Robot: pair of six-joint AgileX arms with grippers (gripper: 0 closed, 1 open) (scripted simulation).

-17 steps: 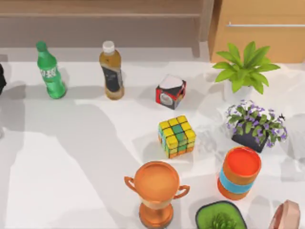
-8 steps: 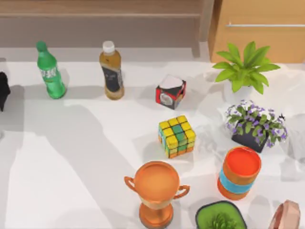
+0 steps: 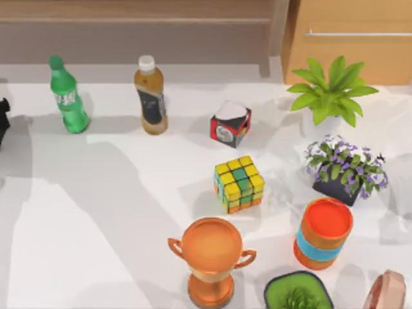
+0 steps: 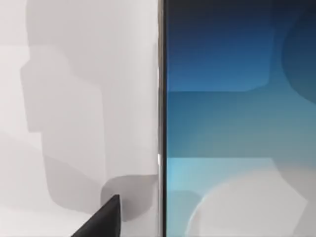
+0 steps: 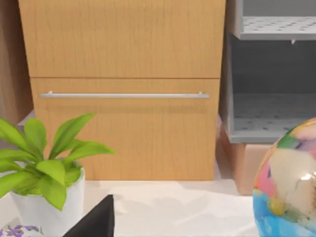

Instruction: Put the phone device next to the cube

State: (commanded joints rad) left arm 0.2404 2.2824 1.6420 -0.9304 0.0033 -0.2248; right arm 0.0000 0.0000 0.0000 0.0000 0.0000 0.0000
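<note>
One left tool (image 3: 3,119), seemingly above phone device (image 4: 237,118).

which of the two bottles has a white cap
The amber-brown bottle with the dark label, standing right of the all-green bottle, whose cap is green.

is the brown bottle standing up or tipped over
Upright: the brown bottle stands on its base with its white cap on top, beside the green bottle.

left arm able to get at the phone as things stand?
Probably yes: the left wrist view looks straight onto the phone device lying flat on bare white table, nothing between. A dark fingertip shows beside its edge.
</note>
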